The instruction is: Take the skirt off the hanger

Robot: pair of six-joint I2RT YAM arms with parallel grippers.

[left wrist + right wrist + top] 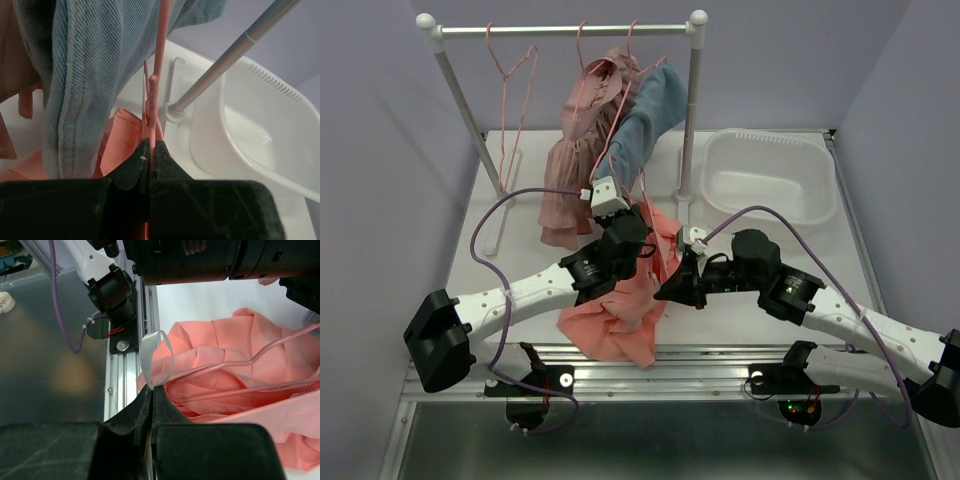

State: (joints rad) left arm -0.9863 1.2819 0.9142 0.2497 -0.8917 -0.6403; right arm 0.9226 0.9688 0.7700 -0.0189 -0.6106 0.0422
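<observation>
Where the left wrist camera is looking out past its own fingers, the left tool is pressing together on the thin pink wire of a hanger, which is running straight up from the tips. Whether the top of the wire is reaching the rail is not showing here. A blue denim garment is hanging just left of that wire. The salmon skirt is showing below it, held up over the white desk. The pole of a rack is standing beside a white tub on the right.

In the right wrist view, the right tool is pinching a pale ribbon loop that is curling up from the edge of the skirt. The skirt is hanging bunched in folds to the right of the tips, and the hanger's pink wire is running across and into the cloth. The left arm is filling the top of that picture.

From above, both tools are meeting over the skirt, which is held up on its hanger over the desk between the two arms and reaching the near edge. On the rack behind, a dusty pink garment and the denim garment are hanging side by side. An empty hanger is hanging well apart to their left, and the tub is sitting to the right of the rack
</observation>
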